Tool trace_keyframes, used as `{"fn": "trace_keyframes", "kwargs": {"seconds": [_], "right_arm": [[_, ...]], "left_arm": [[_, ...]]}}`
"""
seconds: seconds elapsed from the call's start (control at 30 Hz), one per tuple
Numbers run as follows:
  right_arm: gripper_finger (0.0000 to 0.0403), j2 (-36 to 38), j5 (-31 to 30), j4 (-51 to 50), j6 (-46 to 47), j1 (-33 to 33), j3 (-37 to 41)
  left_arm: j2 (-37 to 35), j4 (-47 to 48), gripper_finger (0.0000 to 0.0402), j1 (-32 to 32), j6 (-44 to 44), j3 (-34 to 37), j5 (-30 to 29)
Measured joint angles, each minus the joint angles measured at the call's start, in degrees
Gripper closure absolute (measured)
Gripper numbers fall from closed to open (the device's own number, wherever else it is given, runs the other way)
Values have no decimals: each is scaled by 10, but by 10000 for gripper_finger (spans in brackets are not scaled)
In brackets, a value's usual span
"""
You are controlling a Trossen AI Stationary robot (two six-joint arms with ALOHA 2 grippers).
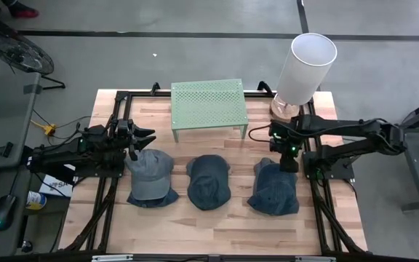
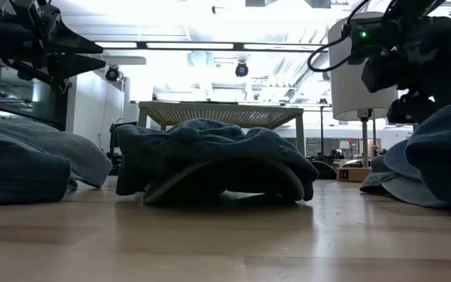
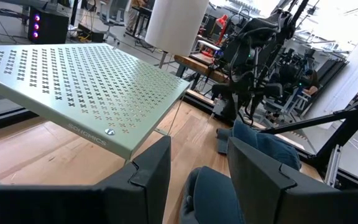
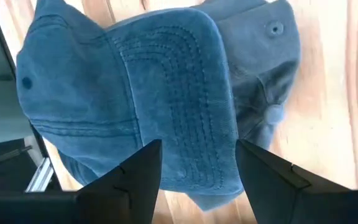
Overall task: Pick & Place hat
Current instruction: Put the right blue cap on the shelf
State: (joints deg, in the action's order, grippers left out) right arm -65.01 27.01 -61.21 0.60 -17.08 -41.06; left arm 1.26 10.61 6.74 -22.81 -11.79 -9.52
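Middle hat [image 1: 208,182] lies clear between neighbours; right gripper [image 1: 288,161] hovers, fingers apart, over right hat [image 1: 274,191].

Small embossed brand word on front edge of green perforated shelf [image 3: 92,134], not clearly legible; nothing else readable.

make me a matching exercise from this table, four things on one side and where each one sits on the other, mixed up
Things:
1. green perforated rack
2. white cylinder
3. left gripper
4. right gripper

Places:
A. back right corner of the table
B. over the right hat
C. back middle of the table
D. by the left hat, at its back edge

Pairs: 1-C, 2-A, 3-D, 4-B
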Motion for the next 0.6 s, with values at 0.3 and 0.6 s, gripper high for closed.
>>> {"fn": "trace_keyframes", "kwargs": {"seconds": [0.3, 0.6], "right_arm": [[206, 0, -49, 14, 9, 0, 0], [206, -12, -31, 20, 6, 8, 0]], "left_arm": [[0, 0, 246, 0, 0, 0, 0], [0, 0, 246, 0, 0, 0, 0]]}}
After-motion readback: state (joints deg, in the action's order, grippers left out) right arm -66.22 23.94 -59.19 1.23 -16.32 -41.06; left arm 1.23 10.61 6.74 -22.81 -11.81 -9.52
